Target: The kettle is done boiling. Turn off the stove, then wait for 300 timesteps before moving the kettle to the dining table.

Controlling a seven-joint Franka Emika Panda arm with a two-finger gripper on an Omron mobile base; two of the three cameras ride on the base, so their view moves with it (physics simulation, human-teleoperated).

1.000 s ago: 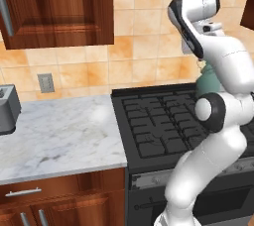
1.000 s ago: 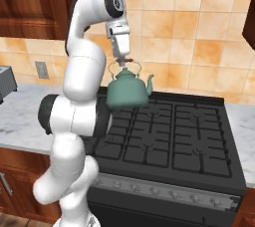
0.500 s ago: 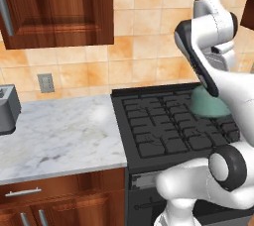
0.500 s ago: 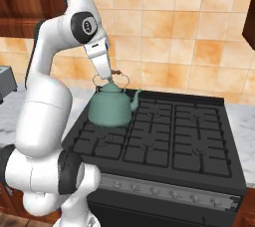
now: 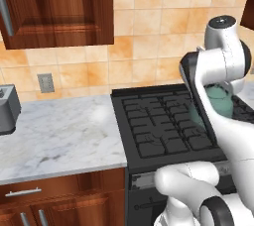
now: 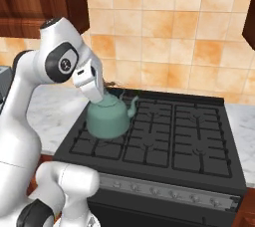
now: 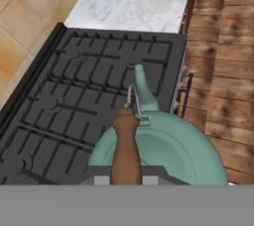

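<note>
My hand (image 6: 97, 96) is clenched on the kettle (image 6: 108, 118) by its brown handle grip (image 7: 125, 145), and the teal body hangs under it above the near left part of the stove (image 6: 164, 136). From the right base view it looks lifted just clear of the grates (I cannot tell for certain that nothing touches). I judge it rigid and smooth, fairly heavy if water is inside, so it may swing from the thin arched handle and tip toward the spout (image 7: 144, 88). The top of that handle, right over the lid, is the place to hold, keeping the carry level past the marble worktop (image 5: 54, 133).
</note>
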